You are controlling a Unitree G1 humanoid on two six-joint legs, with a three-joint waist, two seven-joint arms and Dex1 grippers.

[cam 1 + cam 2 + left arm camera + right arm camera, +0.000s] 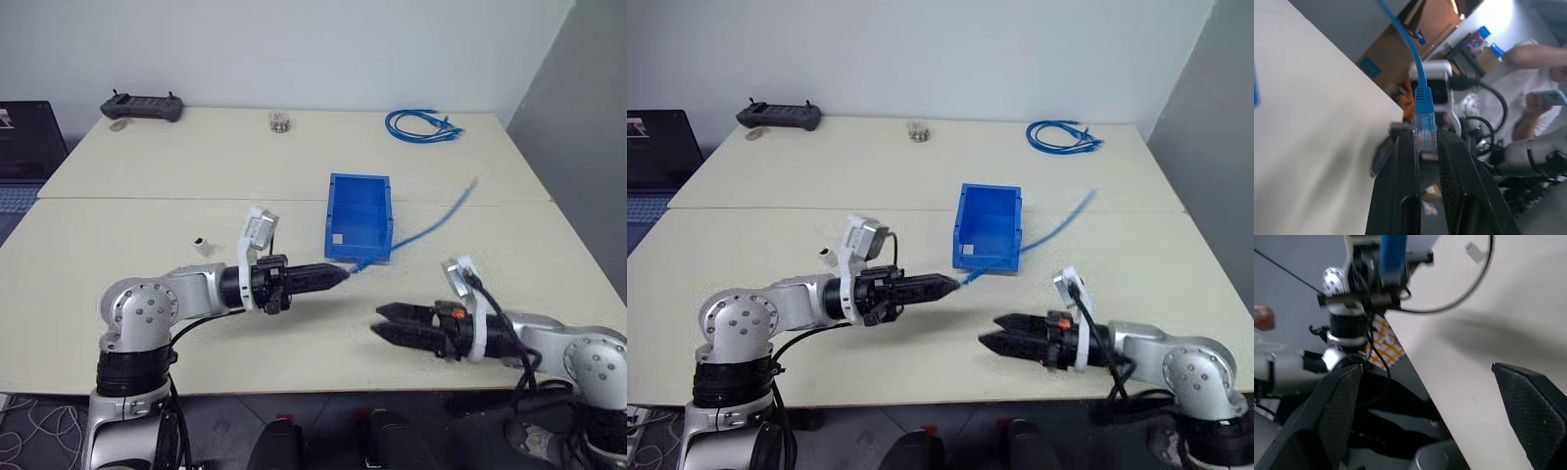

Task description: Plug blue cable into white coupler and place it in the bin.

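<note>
Our left claw (338,275) grips the blue cable (431,223) by its plug above the surface (147,157); our right claw (382,324) gapes empty. We next fetch the white coupler (202,245), keeping the plug level.

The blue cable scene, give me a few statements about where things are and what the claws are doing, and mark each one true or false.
1. The left claw is shut on the plug end of the blue cable. True.
2. The right claw is holding the white coupler. False: the right claw is open and empty; the coupler sits on the table, beyond the left arm.
3. The blue cable is already plugged into the white coupler. False: the plug is clamped between the left claw's fingers, apart from the coupler.
4. The bin stands on the table with no cable or coupler inside. True.
5. A coiled bundle of blue cables lies at the table's far right. True.
</note>
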